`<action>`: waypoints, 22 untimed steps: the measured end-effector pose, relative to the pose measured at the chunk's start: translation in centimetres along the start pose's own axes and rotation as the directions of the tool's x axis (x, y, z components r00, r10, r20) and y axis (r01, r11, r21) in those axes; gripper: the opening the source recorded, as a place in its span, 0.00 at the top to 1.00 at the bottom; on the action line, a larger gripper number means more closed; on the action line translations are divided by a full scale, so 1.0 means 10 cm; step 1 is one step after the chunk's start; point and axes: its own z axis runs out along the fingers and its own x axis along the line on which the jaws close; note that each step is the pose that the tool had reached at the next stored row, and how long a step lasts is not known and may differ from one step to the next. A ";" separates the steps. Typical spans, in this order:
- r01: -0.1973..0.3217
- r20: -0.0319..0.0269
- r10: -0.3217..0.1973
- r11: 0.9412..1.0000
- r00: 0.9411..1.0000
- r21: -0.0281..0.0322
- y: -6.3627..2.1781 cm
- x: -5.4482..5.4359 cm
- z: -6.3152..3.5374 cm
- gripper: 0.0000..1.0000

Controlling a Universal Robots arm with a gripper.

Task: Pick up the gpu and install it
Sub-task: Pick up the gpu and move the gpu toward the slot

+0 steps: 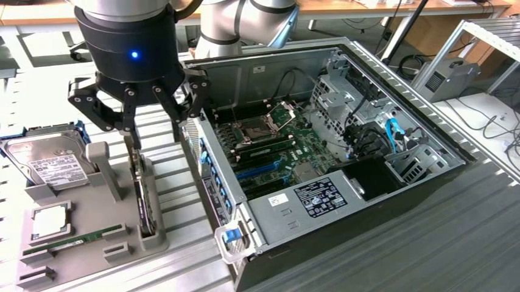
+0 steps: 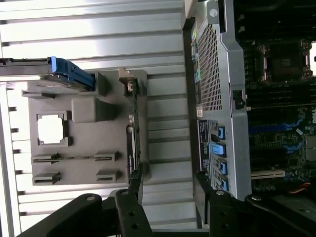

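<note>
Gpu (image 1: 145, 198) stood on edge in a slot of the grey holder (image 1: 85, 261) at the exterior view's lower left, just below the gripper (image 1: 156, 141). Its fingers were spread apart and held nothing, one poised over one end of the card. Just beside the holder, toward the exterior view's right, lay the open computer case (image 1: 281, 213); a hard drive (image 1: 49, 161) sat at the left edge.
</note>
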 end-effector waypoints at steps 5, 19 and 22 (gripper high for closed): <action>0.000 0.000 0.000 1.000 1.000 0.000 0.001 0.01 0.012 0.46; 0.000 0.000 0.000 1.000 1.000 0.000 0.007 0.02 0.041 0.46; 0.000 0.000 0.000 1.000 1.000 0.000 0.008 0.03 0.048 0.46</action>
